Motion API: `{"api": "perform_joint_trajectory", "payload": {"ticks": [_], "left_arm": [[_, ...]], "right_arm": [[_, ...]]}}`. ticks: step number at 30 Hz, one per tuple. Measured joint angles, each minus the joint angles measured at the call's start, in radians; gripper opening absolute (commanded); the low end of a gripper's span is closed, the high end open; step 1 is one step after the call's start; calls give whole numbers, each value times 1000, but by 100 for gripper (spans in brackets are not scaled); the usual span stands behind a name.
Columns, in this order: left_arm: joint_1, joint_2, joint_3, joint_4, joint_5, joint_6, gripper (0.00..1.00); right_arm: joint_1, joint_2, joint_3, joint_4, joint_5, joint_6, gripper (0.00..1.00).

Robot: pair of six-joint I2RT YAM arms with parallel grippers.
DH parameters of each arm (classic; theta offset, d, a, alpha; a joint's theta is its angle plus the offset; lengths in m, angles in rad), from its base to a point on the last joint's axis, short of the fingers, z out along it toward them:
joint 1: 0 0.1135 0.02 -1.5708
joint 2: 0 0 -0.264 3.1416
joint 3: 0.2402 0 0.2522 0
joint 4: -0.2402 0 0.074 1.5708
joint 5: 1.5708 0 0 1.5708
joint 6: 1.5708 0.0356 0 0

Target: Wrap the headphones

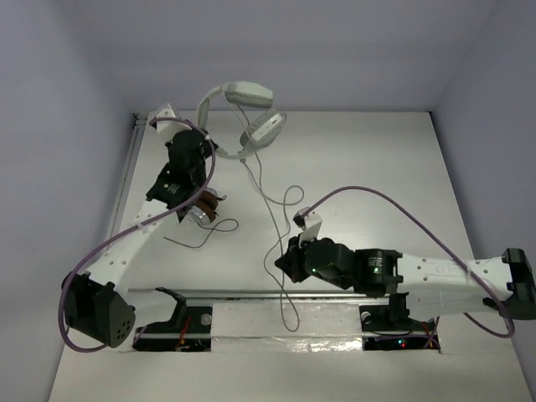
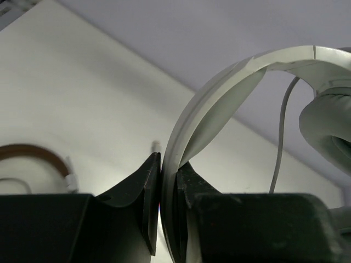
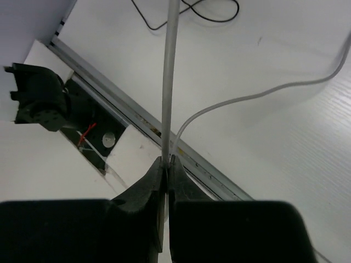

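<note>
The left gripper (image 2: 168,167) is clamped on the band of the headphones (image 1: 244,109) at the table's far side, and the right gripper (image 3: 166,164) pinches their cable (image 3: 170,76). A hard pull could slip the thin cable free or snag it on the near rail (image 1: 226,292).

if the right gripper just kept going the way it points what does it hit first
Probably the table by the rail, though depth is unclear; the right gripper is shut on the cable.
</note>
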Motion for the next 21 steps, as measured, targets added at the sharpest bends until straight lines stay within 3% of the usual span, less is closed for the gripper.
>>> {"api": "perform_joint_trajectory", "payload": {"ticks": [5, 12, 21], "left_arm": [[-85, 1, -133, -20, -149, 25, 0], [-245, 13, -227, -53, -246, 54, 0], [-370, 20, -318, -110, -222, 82, 0]], "right_arm": [[35, -19, 154, -180, 47, -9, 0], [42, -3, 311, -402, 88, -71, 0], [39, 4, 442, -594, 195, -189, 0]]}}
